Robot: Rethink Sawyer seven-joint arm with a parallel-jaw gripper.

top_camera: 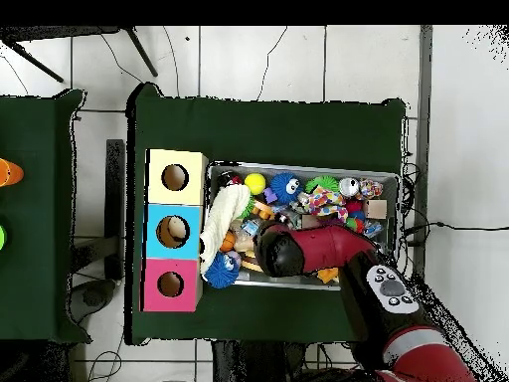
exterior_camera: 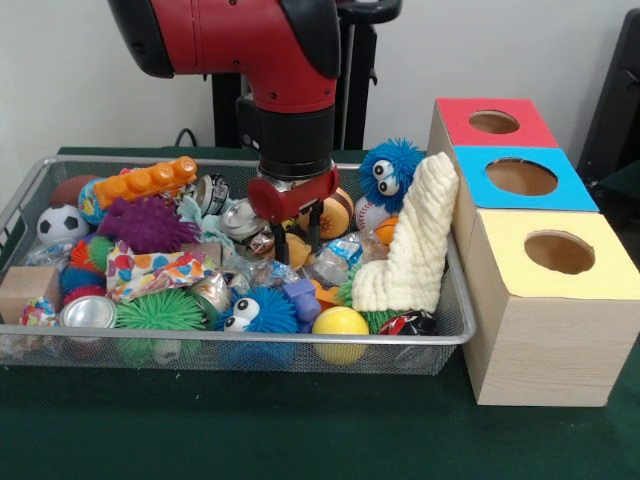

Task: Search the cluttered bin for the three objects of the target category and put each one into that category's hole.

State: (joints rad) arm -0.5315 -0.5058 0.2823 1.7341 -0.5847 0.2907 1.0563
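Note:
The silver wire-mesh bin [exterior_camera: 300, 340] sits on the green table, full of mixed toys; it also shows in the overhead view [top_camera: 298, 167]. My gripper [exterior_camera: 298, 238] is lowered into the middle of the bin, its dark fingers [exterior_camera: 281, 243] apart, over a small tan-orange toy [exterior_camera: 298, 252] and next to a crushed can [exterior_camera: 243, 218]. Nothing is seen held. In the overhead view the red arm [top_camera: 308, 251] hides the gripper. Beside the bin stands a wooden box with a red hole [exterior_camera: 494, 122], a blue hole [exterior_camera: 521, 177] and a yellow hole [exterior_camera: 559, 252].
In the bin: a cream knit piece [exterior_camera: 415, 240] leaning on the box-side wall, a blue fuzzy toy with eyes [exterior_camera: 390, 172], a yellow ball [exterior_camera: 340, 322], a purple spiky ball [exterior_camera: 148, 224], a green spiky ball [exterior_camera: 160, 310], a soccer ball [exterior_camera: 62, 224], an orange toy [exterior_camera: 150, 182].

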